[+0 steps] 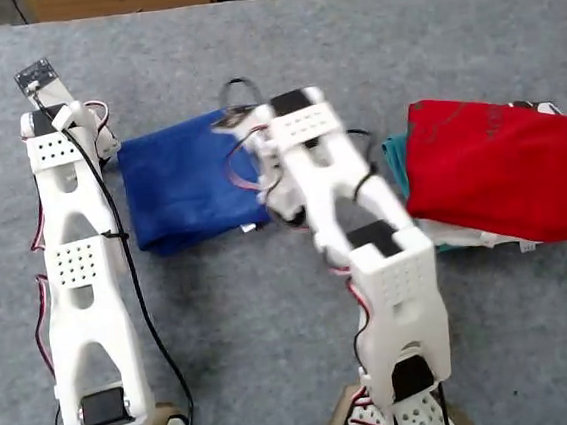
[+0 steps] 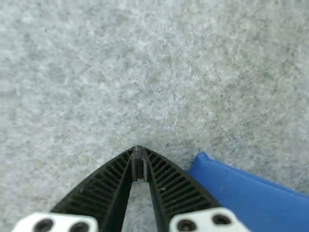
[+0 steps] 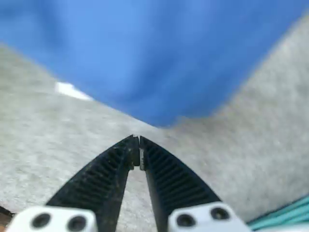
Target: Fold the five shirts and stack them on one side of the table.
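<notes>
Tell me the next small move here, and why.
Probably open the right gripper and close it on the edge of the blue shirt: it looks folded but lies apart from the stack topped by the red shirt, and that gripper sits shut just off its edge.

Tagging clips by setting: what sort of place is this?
Probably a robotics lab test bench: a grey felt-covered table, a left arm and right arm side by side, and a folded blue shirt.
</notes>
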